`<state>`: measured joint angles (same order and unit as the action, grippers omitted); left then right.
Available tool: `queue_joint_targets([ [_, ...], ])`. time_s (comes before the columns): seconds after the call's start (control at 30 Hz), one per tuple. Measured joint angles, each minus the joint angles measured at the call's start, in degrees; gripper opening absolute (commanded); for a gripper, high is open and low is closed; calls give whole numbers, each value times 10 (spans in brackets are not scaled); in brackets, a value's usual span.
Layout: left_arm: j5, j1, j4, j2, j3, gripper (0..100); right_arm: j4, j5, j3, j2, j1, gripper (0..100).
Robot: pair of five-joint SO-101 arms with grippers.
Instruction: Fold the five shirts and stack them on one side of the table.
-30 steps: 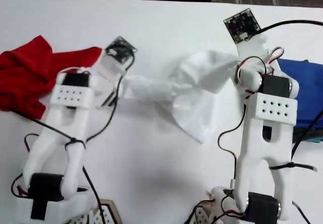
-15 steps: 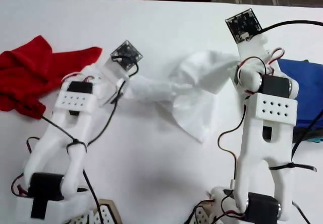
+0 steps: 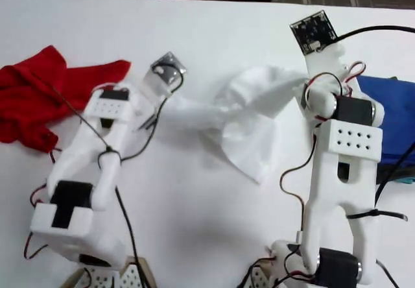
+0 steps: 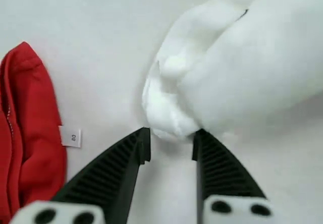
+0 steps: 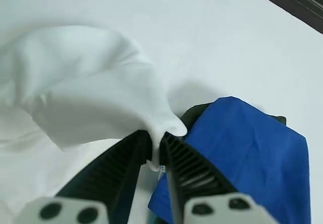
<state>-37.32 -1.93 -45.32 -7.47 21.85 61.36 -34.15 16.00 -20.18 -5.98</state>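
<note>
High view: the white shirt (image 3: 249, 122) lies crumpled at the centre of the table (image 3: 207, 35), drawn out between the two arms. The red shirt (image 3: 35, 100) lies bunched near the left edge. The blue shirt (image 3: 392, 116) lies at the right edge, partly behind the right arm.

Left wrist view: the left gripper (image 4: 171, 144) is open. Its jaws stand apart, and one rolled end of the white shirt (image 4: 237, 67) sits at the gap between the tips, not clamped. The red shirt (image 4: 25, 133) lies on the table beside the gripper, apart from the white shirt.

Right wrist view: the right gripper (image 5: 155, 148) is closed on a fold of the white shirt (image 5: 91, 93); the pinched fold stands up from the table. The blue shirt (image 5: 247, 158) lies just beside the gripper, on top of a dark cloth (image 5: 194, 114) whose edge shows under it.
</note>
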Motion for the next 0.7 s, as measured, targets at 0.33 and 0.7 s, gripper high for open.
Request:
queue_joint_targets([
  [0.33, 0, 0, -49, -18, -42, 24, 1, 0, 0, 0, 0, 20],
  [0.7, 1, -6, -229, 166, -193, 24, 1, 45, -52, -108, 12, 20],
])
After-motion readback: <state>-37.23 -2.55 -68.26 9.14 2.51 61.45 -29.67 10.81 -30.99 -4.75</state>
